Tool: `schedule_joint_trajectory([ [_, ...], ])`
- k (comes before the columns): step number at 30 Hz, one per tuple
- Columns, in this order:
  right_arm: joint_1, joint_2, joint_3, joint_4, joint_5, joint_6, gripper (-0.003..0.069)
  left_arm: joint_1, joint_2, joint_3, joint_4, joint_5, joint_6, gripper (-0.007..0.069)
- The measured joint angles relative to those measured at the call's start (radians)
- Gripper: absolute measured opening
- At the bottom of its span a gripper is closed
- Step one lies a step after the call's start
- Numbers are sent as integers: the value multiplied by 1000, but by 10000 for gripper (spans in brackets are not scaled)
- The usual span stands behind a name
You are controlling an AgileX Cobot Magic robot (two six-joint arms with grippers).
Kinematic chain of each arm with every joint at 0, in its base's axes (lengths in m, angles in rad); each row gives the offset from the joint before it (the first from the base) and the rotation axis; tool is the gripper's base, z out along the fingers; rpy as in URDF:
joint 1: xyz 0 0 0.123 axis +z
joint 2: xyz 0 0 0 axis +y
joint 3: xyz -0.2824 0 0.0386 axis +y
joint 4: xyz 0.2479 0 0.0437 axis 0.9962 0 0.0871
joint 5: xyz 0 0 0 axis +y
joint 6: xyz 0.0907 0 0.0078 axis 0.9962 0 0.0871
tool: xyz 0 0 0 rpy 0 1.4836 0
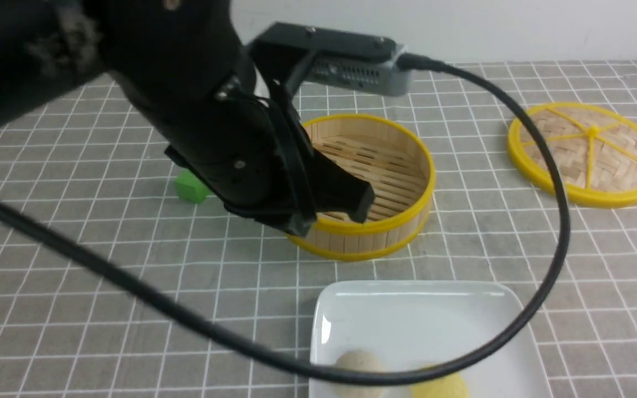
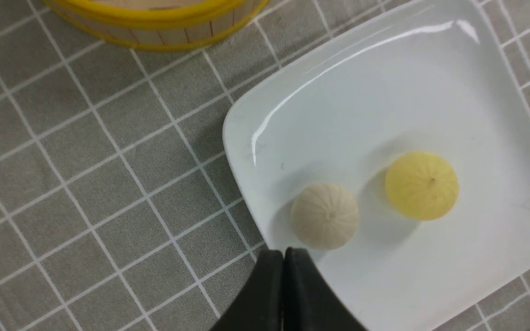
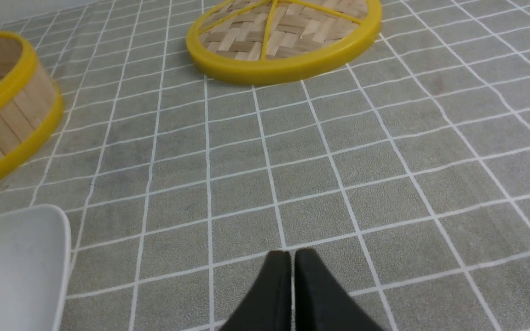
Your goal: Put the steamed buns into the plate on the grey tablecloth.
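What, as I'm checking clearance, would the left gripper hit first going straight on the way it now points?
Probably the white square plate, near its rim, beside the pale cream steamed bun. The shut left gripper points down at that corner; depth is unclear, so it might graze the bun.

You had a plain, pale wall [image 1: 545, 27] closing off the far side, running straight across the top of your front view. Right below it the grey tablecloth [image 1: 75, 337] began, thin white lines squaring it off, and it lay flat and reached every other edge of that view. The light was soft and even, and the shadows on the cloth were faint and kept close to whatever cast them. From the right wrist camera you caught a sliver of that same wall beyond the cloth's far edge.
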Motion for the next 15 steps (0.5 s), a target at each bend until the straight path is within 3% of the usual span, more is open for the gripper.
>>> schedule_joint_trajectory([
  [6, -4, 0, 0, 1, 0, 1, 38, 0, -204, 0, 89, 84, 35, 22],
  [15, -4, 0, 0, 1, 3, -14, 50, 0, -407, 60, 176, 88, 16, 22],
])
